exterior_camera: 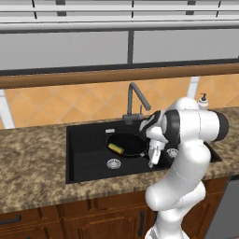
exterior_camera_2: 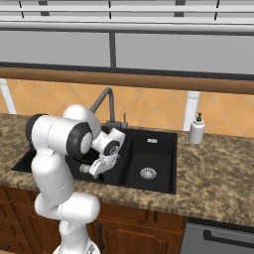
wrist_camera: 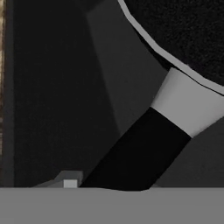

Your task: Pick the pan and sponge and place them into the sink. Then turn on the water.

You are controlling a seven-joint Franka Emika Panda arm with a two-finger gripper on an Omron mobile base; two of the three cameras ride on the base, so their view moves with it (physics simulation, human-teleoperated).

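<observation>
Resting in the larger basin of the black double-basin sink (exterior_camera: 84,161), the round black frying pan (exterior_camera: 132,141) held the small yellow-and-green sponge (exterior_camera: 115,148) on its floor. The two-finger gripper (exterior_camera: 152,162) hung low beside the pan's black handle (wrist_camera: 135,159); whether its jaws were parted or clasping the handle could not be told. A grey faucet (exterior_camera: 136,99) stood behind.
</observation>
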